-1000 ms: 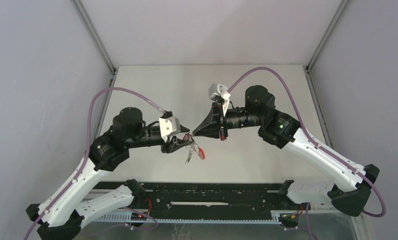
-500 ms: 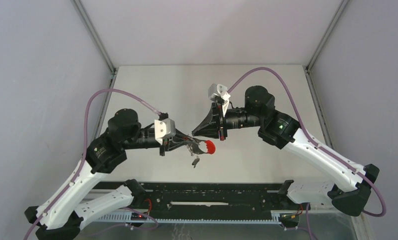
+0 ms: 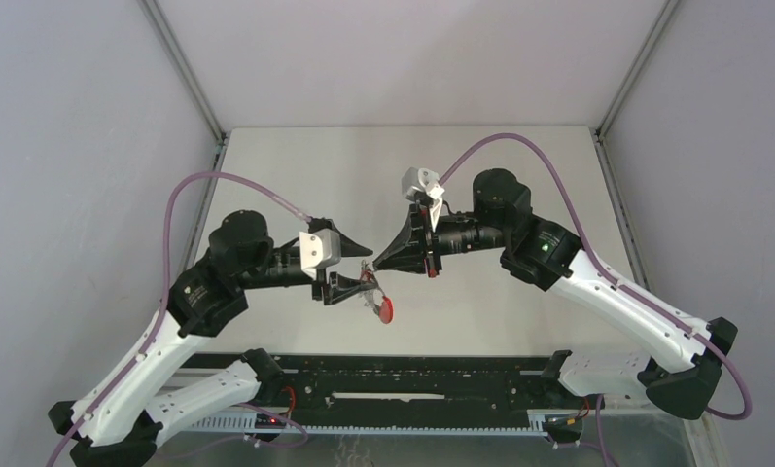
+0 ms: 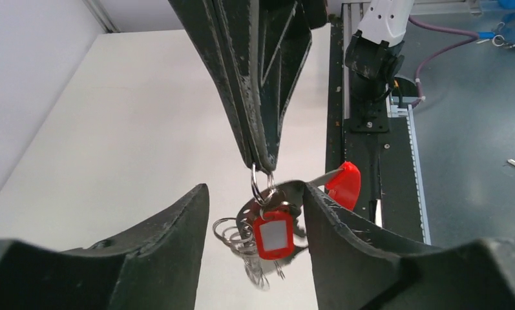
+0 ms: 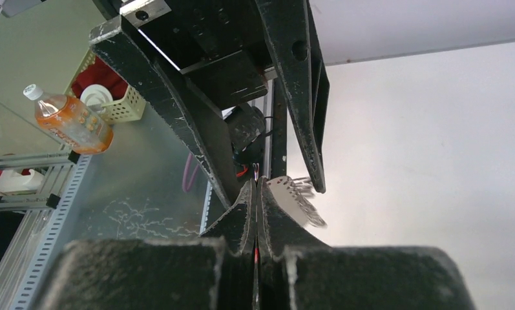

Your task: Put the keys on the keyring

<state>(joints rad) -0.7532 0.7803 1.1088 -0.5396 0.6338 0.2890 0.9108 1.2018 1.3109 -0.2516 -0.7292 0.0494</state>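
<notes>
Keys (image 4: 273, 234) (one red-tagged) hang from pinching right hand (image 4: 261, 163) inside parted left hand (image 4: 254, 194).

The key tag (image 4: 272, 234) is red with a white window. Right of the tag, the keyring (image 4: 345, 185) shows a red arc; left of it, small loops (image 4: 231, 231) are silver. The left gripper (image 4: 254, 194) and right gripper (image 4: 261, 158) are black, and the table (image 4: 132, 116) is cream-white.
</notes>
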